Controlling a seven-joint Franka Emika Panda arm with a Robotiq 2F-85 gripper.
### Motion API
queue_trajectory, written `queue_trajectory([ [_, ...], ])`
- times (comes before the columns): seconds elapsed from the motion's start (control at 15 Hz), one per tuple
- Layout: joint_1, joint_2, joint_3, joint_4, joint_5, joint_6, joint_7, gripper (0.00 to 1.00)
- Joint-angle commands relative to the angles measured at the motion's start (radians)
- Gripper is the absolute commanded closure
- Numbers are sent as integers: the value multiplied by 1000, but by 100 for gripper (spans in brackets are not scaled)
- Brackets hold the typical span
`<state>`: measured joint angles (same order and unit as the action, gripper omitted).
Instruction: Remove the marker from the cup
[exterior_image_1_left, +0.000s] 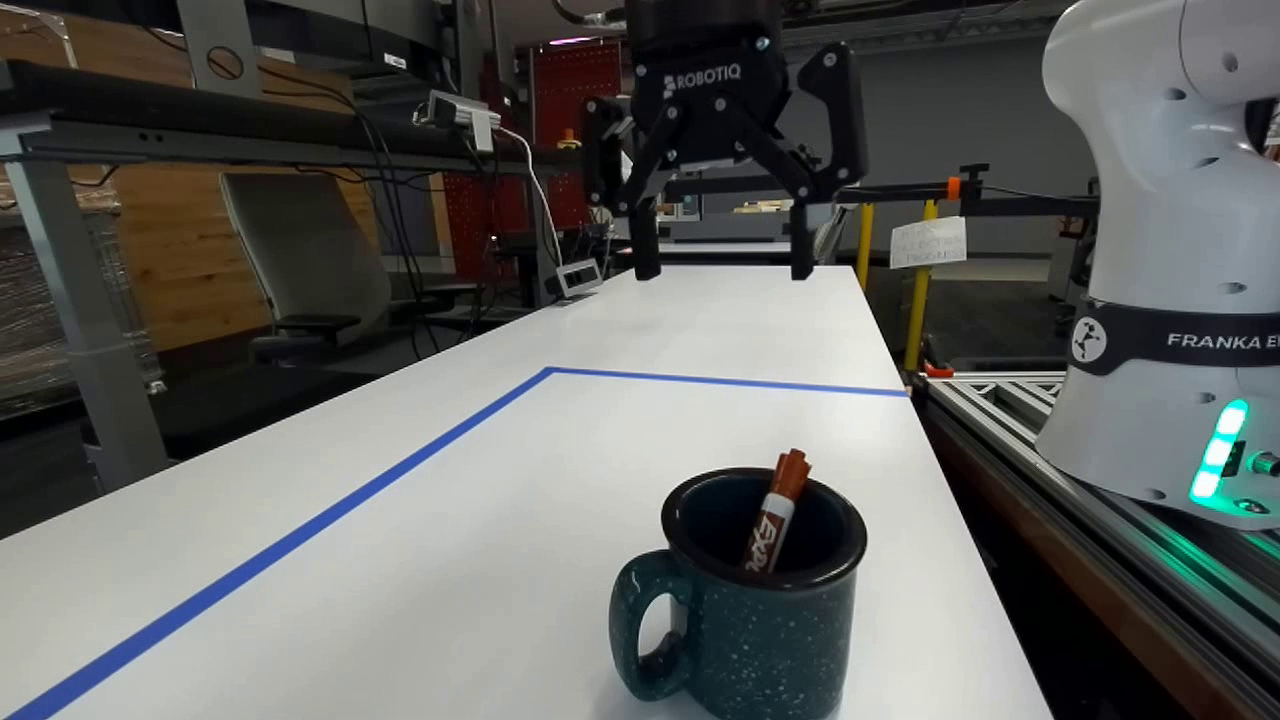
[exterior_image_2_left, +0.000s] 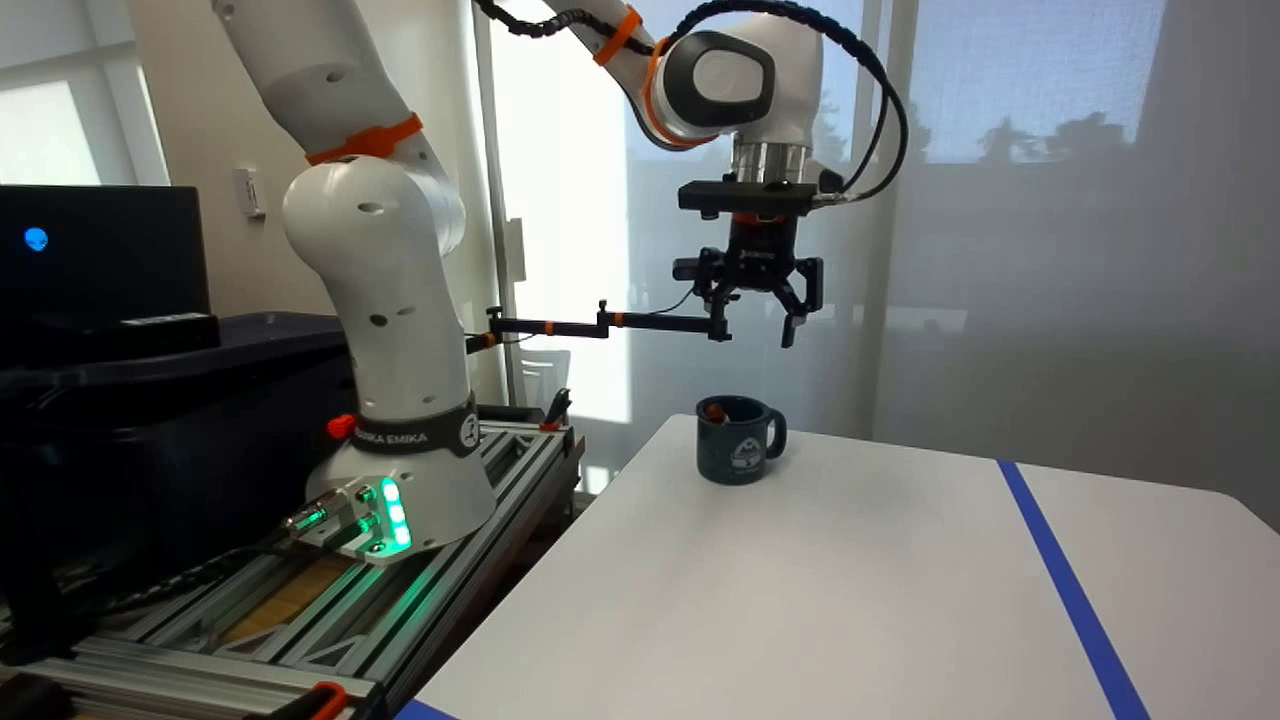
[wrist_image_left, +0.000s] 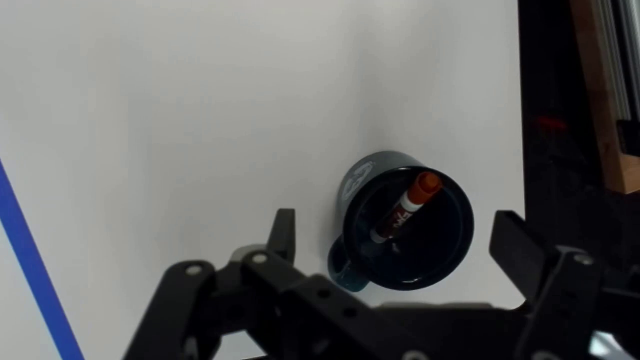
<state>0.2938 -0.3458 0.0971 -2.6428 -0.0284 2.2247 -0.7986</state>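
On the white counter (exterior_image_1_left: 450, 560), in an exterior view, we see the cup (exterior_image_1_left: 775, 650) nearest, the marker (exterior_image_1_left: 772, 530) leaning inside it, and farther back, higher, our jaws spread apart, pointing straight down under the bent arm (exterior_image_2_left: 390, 300).

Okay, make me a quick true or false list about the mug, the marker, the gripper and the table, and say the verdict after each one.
1. The gripper is open. True.
2. The marker leans inside the mug. True.
3. The mug lies on its side. False: it stands upright on the white table.
4. The marker's orange-red end is down at the bottom of the mug. False: the orange-red end points up.
5. Blue tape runs along the white table. True.
6. The gripper is touching the mug. False: it is apart from it, raised above the white table.
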Motion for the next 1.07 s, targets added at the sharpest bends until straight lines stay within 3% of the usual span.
queue_trajectory([
  [0.0, 24, 55, 53, 37, -2, -44, 60, 0],
  [0.93, 12, 330, 149, 164, -135, -53, 323, 0],
  [1.0, 12, 345, 152, 173, -145, -54, 340, 7],
])
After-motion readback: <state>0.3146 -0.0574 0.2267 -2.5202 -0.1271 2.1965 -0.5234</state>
